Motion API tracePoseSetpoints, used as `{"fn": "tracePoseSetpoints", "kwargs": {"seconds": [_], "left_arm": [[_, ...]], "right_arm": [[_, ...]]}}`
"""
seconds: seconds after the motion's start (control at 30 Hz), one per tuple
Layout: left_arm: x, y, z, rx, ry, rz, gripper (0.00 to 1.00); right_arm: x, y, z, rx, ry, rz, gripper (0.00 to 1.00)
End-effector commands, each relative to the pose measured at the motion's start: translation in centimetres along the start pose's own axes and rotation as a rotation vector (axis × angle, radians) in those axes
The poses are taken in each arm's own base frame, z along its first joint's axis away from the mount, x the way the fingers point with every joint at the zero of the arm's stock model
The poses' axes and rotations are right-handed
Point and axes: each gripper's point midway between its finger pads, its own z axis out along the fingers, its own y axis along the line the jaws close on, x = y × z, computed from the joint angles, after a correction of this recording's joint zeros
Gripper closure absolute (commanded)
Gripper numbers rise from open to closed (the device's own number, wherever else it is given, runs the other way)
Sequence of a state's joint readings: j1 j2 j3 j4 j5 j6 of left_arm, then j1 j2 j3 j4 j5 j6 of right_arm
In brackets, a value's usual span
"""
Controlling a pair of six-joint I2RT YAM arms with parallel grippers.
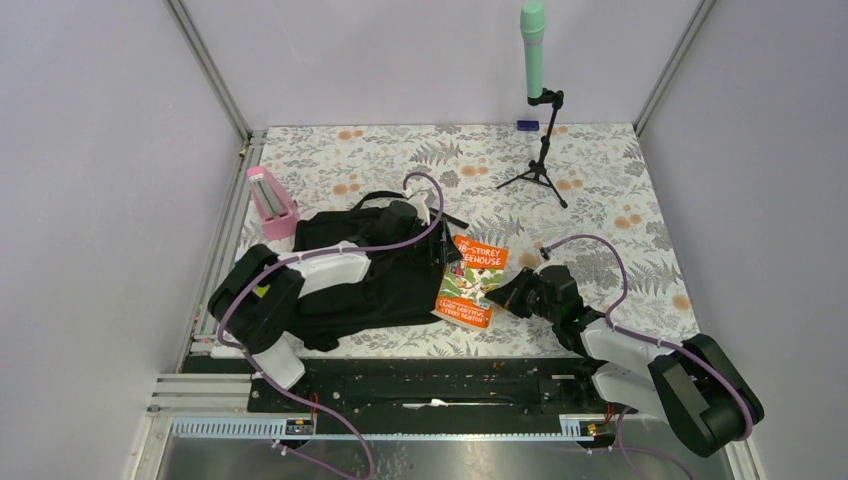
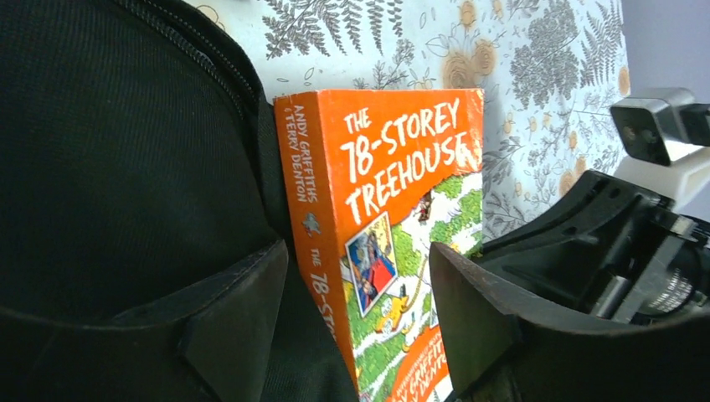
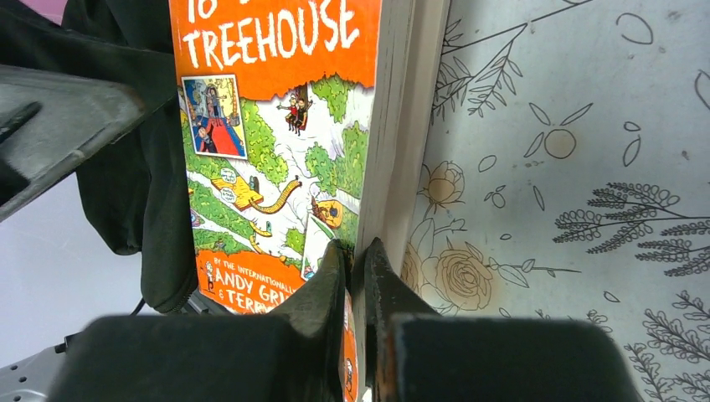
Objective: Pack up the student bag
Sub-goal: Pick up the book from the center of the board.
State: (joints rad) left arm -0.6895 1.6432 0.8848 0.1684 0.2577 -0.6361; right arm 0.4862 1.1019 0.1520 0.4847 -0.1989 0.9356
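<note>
The student bag (image 1: 370, 285) lies flat on the floral table, left of centre, and fills the left of the left wrist view (image 2: 117, 159). An orange paperback, "The 78-Storey Treehouse" (image 1: 472, 282), rests with its spine against the bag's right side. My left gripper (image 1: 447, 262) reaches over the bag. It is open, one finger (image 2: 243, 318) on the bag side of the spine, the other over the cover (image 2: 393, 209), with gaps on both sides. My right gripper (image 1: 505, 290) is shut on the book's page edge (image 3: 393, 167), its fingertips (image 3: 335, 268) pinching the cover and some pages.
A pink holder (image 1: 270, 200) stands at the bag's far left corner. At the back, a black tripod (image 1: 540, 170) carries a green microphone (image 1: 533, 45), with a small blue object (image 1: 527, 125) behind it. Pale walls enclose the table on three sides.
</note>
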Motion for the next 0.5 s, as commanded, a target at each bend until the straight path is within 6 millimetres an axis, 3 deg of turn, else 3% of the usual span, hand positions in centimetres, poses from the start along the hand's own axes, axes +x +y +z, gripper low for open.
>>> {"fn": "tracePoseSetpoints", "kwargs": {"seconds": [0.0, 0.13, 0.33, 0.4, 0.47], "left_arm": [[-0.5, -1.8, 1.5, 0.103, 0.010, 0.017, 0.35], [1.4, -2.4, 2.2, 0.145, 0.065, 0.002, 0.41], [3.7, -4.5, 2.6, 0.241, 0.122, -0.037, 0.42], [3.8, -5.2, 2.5, 0.262, 0.125, -0.047, 0.49], [3.5, -5.7, 2.2, 0.272, 0.113, -0.045, 0.61]], "right_arm": [[-0.2, -0.2, 0.2, -0.005, -0.018, -0.036, 1.00], [-0.1, -0.3, 0.3, -0.004, -0.014, -0.036, 1.00], [-0.3, 0.0, 0.5, -0.012, -0.014, -0.037, 1.00], [-0.2, 0.1, 0.5, -0.014, -0.013, -0.037, 1.00], [-0.3, 0.2, 0.5, -0.018, -0.017, -0.039, 1.00]]}}
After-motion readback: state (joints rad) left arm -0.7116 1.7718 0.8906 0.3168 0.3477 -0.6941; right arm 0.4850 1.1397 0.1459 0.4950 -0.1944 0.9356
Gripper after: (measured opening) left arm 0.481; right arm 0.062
